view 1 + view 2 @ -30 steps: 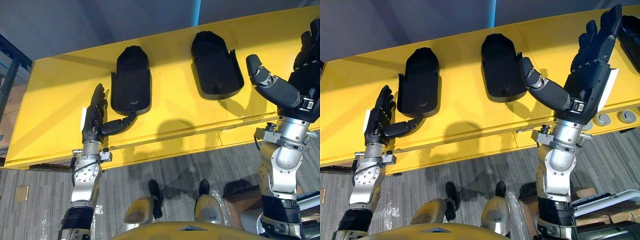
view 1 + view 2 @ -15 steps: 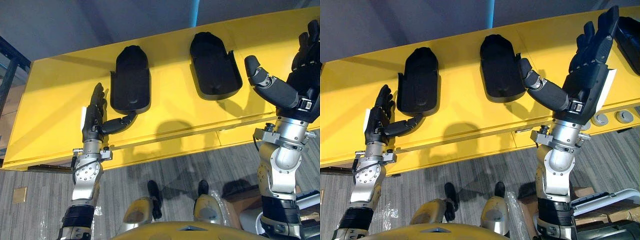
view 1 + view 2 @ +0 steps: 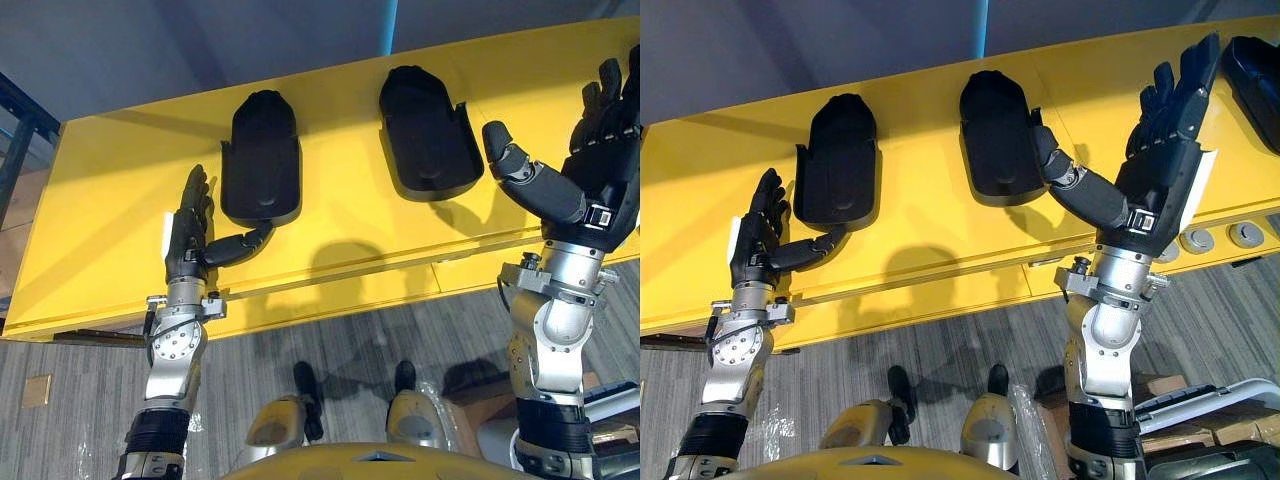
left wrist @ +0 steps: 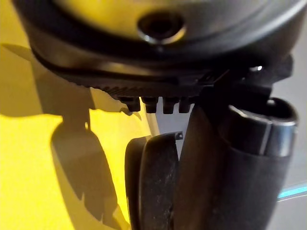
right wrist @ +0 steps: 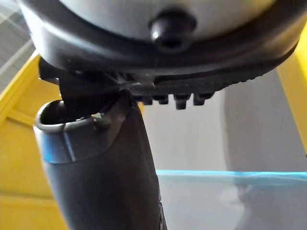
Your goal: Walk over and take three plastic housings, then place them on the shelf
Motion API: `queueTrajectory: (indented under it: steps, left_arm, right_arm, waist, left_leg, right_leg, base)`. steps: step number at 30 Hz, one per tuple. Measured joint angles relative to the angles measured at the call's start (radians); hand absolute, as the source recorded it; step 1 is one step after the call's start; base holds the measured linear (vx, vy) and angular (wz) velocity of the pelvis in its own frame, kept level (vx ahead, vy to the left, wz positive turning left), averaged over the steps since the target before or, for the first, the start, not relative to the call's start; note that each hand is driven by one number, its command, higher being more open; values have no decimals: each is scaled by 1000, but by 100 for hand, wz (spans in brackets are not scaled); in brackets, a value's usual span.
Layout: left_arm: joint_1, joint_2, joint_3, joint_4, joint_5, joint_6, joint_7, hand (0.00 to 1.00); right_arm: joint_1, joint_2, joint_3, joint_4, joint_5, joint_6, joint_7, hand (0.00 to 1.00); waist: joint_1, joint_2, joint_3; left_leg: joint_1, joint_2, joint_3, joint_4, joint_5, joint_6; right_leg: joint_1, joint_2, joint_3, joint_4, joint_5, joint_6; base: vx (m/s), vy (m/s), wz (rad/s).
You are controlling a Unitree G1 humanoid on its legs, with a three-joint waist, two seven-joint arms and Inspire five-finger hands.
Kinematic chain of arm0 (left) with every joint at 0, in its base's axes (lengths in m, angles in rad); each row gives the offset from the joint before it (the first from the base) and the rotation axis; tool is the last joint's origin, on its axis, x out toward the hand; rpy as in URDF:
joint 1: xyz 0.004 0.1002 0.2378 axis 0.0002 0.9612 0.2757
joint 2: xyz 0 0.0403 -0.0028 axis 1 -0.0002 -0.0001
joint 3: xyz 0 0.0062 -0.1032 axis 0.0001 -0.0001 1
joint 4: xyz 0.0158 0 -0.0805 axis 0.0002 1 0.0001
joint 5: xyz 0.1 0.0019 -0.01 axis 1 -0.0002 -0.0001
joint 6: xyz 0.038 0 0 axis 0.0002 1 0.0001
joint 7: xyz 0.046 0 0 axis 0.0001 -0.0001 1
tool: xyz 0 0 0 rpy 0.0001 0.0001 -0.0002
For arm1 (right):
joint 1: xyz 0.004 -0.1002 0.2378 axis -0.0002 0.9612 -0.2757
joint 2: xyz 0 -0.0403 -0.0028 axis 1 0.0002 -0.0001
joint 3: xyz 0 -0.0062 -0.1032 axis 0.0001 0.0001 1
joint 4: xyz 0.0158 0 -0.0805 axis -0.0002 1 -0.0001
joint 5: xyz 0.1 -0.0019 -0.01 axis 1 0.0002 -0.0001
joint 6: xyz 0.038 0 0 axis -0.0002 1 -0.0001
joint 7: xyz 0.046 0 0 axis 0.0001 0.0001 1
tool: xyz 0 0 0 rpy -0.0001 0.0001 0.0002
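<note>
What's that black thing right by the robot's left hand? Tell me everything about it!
It is a black plastic housing, dark and smooth, shaped like a long shell: rounded at the far end, wider and squarer at the near end. It lies flat on the yellow table, lengthwise away from the robot. The open left hand stands beside it, thumb stretched to its near edge; whether it touches is unclear.

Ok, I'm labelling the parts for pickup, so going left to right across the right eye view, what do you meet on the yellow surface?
left hand → left housing → middle housing → right hand → right housing at the picture's edge
</note>
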Motion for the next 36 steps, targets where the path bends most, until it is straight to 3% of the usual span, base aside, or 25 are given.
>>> queueTrajectory:
  steps: [5, 10, 16, 23, 31, 36]
  left_arm:
    - [16, -3, -10, -16, 10, 25, 3, 100]
    - [94, -10, -21, -137, 18, 67, -39, 100]
    - [142, -35, -13, -282, 12, 68, -66, 100]
    - [167, -84, -2, -455, -100, 39, -179, 100]
    - [230, -108, 51, -531, -119, 8, -163, 100]
    - [249, -147, 120, -597, -193, -38, -120, 100]
  right_arm:
    - [37, 18, 12, 0, 8, 3, 7, 100]
    - [77, 60, 39, -1, 8, 5, 8, 100]
    - [82, 78, 68, -9, 20, 32, 2, 100]
    - [88, 91, 124, -8, 17, 90, 5, 100]
    - [110, 91, 112, 13, 18, 133, 26, 100]
    - [113, 97, 115, 22, 30, 166, 68, 100]
  waist:
    - [1, -7, -23]
    - [-1, -24, -55]
    - [4, -16, -94]
    - [24, -2, -142]
    - [27, -1, -183]
    - [31, -26, -202]
  left_leg:
    - [30, -5, -4, -49, 16, -10]
    - [46, -9, -13, -77, 28, -4]
    - [79, -15, -30, -111, 35, -5]
    - [79, -15, -49, -116, 36, -7]
    - [77, -13, -61, -117, 43, -13]
    - [75, -13, -64, -117, 46, -16]
  right_leg:
    - [25, 5, -8, -29, 8, 2]
    - [44, 8, -24, -48, 9, 3]
    - [82, 8, -39, -68, 10, 4]
    - [101, 10, -58, -82, 9, 4]
    - [109, 12, -80, -82, 6, 0]
    - [109, 12, -82, -81, 5, -3]
  base:
    - [4, 0, 1]
    - [40, 3, 6]
    - [37, 9, 9]
    - [-1, 0, 7]
    - [-18, 0, 6]
    - [-5, 2, 1]
